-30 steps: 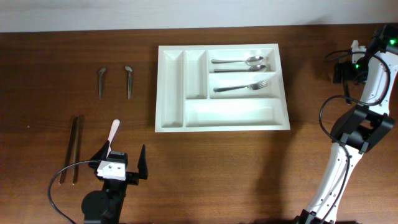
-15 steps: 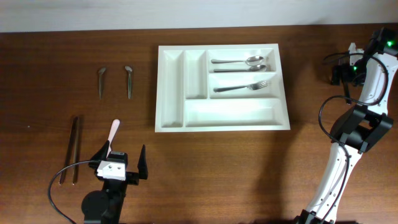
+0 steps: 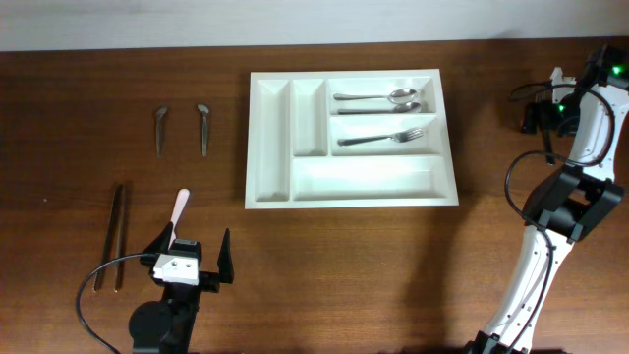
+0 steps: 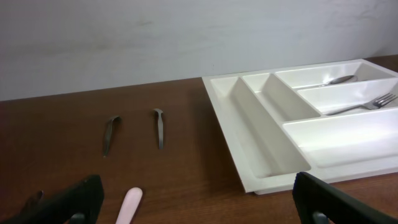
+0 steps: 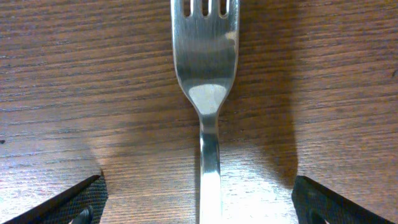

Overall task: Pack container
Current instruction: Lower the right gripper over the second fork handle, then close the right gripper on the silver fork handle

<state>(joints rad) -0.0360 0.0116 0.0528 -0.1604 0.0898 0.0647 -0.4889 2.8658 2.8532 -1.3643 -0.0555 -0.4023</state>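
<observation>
Overhead: container [image 3: 364,180] flat at 12 o'clock of table, long compartments toward 3 o'clock. Two spoons [image 3: 378,96] in top compartment, tray fork [image 3: 380,139] in middle one.

Left gripper [image 3: 197,241] at 7 o'clock, jaws spread, holding nothing. Pink handle [image 3: 181,206] just beyond it at 12 o'clock; chopsticks [image 3: 116,234] at its 9 o'clock.

Right gripper [image 3: 536,111] at table's 2 o'clock edge, jaws unreadable from above.

Right wrist alone shows loose fork [image 5: 205,62] on wood between wide-apart fingers [image 5: 74,202], ungrasped.

Left wrist: two dark pieces [image 4: 159,127] at 10 o'clock of container, apart from it.
</observation>
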